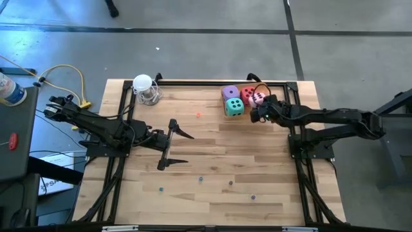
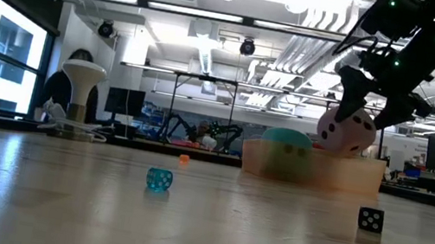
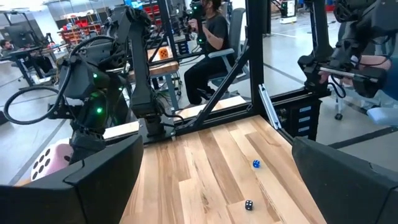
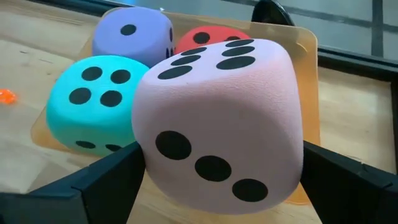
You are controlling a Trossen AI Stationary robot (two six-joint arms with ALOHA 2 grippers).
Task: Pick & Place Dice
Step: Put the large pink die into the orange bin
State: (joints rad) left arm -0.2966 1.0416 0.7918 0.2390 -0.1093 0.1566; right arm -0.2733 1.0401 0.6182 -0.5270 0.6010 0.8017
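Note:
Four soft dice with dark pips are at the table's far right. The teal die (image 1: 234,107) (image 4: 93,102), purple die (image 1: 230,93) (image 4: 132,34) and red die (image 1: 248,93) (image 4: 208,37) sit in a shallow translucent tray (image 4: 308,56) (image 2: 316,166). The pink die (image 1: 257,98) (image 2: 346,131) (image 4: 224,118) is in my right gripper (image 1: 258,102) (image 2: 356,118), above the tray's right part. My left gripper (image 1: 181,148) (image 3: 217,186) waits open over the table's middle left, touching nothing. My right gripper pinches the pink die between its two fingers (image 4: 99,180), one on each opposite side face (image 4: 146,149). It comes slanting down from the table's right. The die is lifted clear above the tray, tilted, with its three-pip face toward the wrist camera.
A white ball on a wire stand (image 1: 144,87) (image 2: 81,100) stands at the far left. Tiny dice lie scattered: orange (image 1: 198,115), blue (image 2: 158,179) (image 3: 255,163), black (image 2: 370,219) (image 3: 249,205). A black frame (image 1: 193,82) rims the table. A person (image 3: 208,37) sits beyond it.

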